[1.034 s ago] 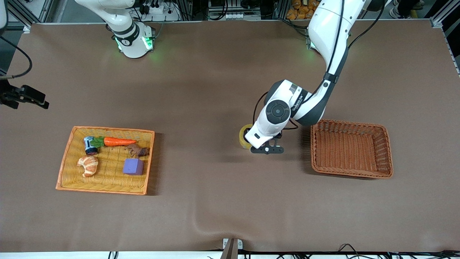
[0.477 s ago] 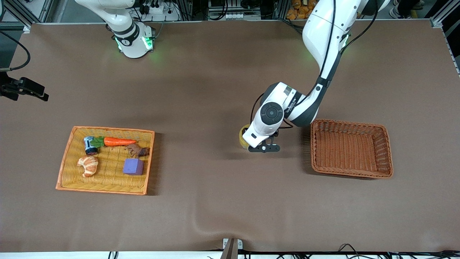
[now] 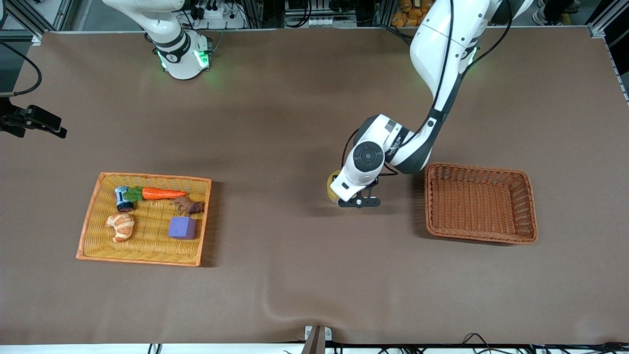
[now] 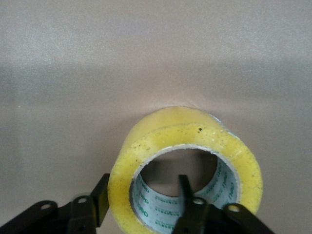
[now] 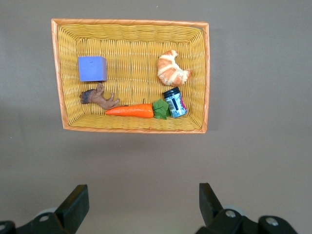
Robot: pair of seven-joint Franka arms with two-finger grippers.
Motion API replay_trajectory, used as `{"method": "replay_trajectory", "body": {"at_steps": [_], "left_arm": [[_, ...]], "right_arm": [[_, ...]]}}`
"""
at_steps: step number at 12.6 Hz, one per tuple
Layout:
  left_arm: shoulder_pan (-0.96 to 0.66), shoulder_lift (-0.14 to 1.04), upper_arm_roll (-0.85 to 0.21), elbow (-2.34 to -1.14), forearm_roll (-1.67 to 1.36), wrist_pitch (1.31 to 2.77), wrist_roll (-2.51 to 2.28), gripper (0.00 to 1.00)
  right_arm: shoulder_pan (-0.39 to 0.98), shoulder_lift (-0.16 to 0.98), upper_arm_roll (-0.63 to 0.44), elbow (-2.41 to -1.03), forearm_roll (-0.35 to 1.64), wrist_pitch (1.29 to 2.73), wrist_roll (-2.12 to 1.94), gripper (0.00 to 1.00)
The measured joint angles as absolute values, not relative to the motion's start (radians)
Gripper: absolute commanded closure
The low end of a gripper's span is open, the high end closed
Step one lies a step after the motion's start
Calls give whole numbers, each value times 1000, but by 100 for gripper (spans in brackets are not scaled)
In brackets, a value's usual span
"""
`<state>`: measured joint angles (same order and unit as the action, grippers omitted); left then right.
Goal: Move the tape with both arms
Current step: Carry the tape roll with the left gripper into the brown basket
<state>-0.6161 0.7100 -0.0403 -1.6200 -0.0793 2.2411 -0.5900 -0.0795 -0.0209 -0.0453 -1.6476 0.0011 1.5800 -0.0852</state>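
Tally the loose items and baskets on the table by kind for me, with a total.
Baskets: 2, yellow basket and brown basket
Tape: 1
Carrot: 1
Croissant: 1
Purple cube: 1
Small jar: 1
Brown toy animal: 1
Total: 8

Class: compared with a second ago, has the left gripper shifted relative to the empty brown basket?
Yes. The left gripper has moved slightly away from the brown basket, toward the right arm's end, over the tape.
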Motion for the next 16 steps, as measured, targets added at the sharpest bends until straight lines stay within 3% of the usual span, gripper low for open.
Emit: {"method": "replay_trajectory", "body": {"at_steps": [4, 7, 11, 16], "left_arm": [[-592, 683, -27, -1597, -68, 2246, -592, 100], [-496, 567, -23, -1587, -65, 2173, -541, 100], [-334, 434, -19, -1598, -61, 1980, -358, 100], [-60, 437, -18, -1704, -59, 1990, -9, 100]], "right_arm": [[-80, -22, -52, -1630, 1, 1576, -84, 0], [-80, -23, -52, -1627, 1, 1573, -84, 0], [-80, -23, -52, -1626, 1, 1573, -83, 0], [-80, -23, -52, -1626, 1, 1573, -83, 0]]}}
